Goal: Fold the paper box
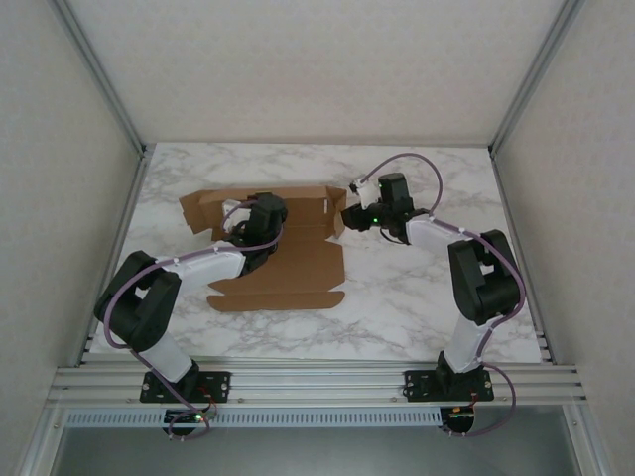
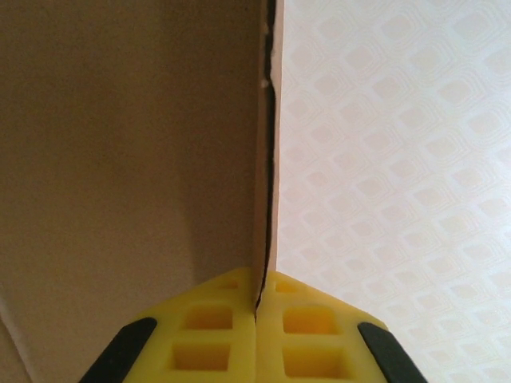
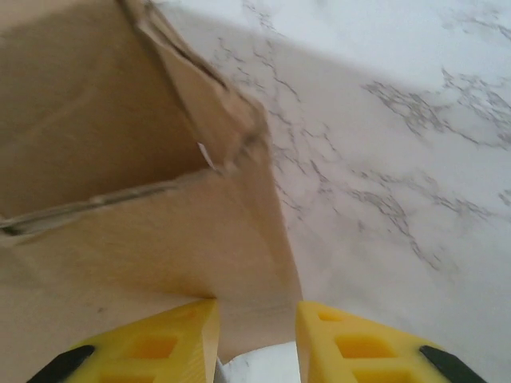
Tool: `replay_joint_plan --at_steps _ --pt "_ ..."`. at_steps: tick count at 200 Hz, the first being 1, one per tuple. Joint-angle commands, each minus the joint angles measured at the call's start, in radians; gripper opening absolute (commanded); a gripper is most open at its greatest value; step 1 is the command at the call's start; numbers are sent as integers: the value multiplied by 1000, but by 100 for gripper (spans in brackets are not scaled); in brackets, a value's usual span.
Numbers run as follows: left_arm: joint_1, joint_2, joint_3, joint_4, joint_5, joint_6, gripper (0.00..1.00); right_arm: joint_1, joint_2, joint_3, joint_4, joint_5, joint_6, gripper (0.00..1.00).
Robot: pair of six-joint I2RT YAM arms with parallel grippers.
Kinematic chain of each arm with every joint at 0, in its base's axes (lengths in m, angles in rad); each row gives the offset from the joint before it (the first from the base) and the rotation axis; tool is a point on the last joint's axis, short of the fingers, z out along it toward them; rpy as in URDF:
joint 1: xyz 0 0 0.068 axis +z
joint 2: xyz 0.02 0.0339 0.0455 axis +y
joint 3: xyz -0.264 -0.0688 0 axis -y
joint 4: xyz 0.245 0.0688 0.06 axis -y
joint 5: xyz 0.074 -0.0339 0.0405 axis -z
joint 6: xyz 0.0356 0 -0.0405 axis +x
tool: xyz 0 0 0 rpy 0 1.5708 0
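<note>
The paper box [image 1: 288,270] is brown cardboard lying partly folded on the marble table, its far and side walls raised and a front flap flat. My left gripper [image 1: 260,220] hovers over the box's middle. In the left wrist view its yellow fingers [image 2: 215,327] are shut on a thin upright cardboard edge [image 2: 266,199]. My right gripper [image 1: 349,213] sits at the box's right end. In the right wrist view this gripper [image 3: 257,329] is open, with a cardboard flap [image 3: 239,263] lying in the gap; the right finger stands apart from it.
The white marble table [image 1: 427,288] stretches right of and in front of the box. Aluminium rails [image 1: 317,382] run along the near edge, and patterned walls [image 2: 399,159] enclose the sides and back.
</note>
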Motion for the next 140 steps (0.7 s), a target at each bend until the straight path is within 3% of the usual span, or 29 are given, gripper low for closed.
replay_joint_plan --at_steps 1,140 --pt "-6 -9 -36 -74 25 -16 0 29 -11 0 8 -46 -38 33" --pt "-6 -29 -77 -54 70 11 0 133 52 40 88 158 -254 37"
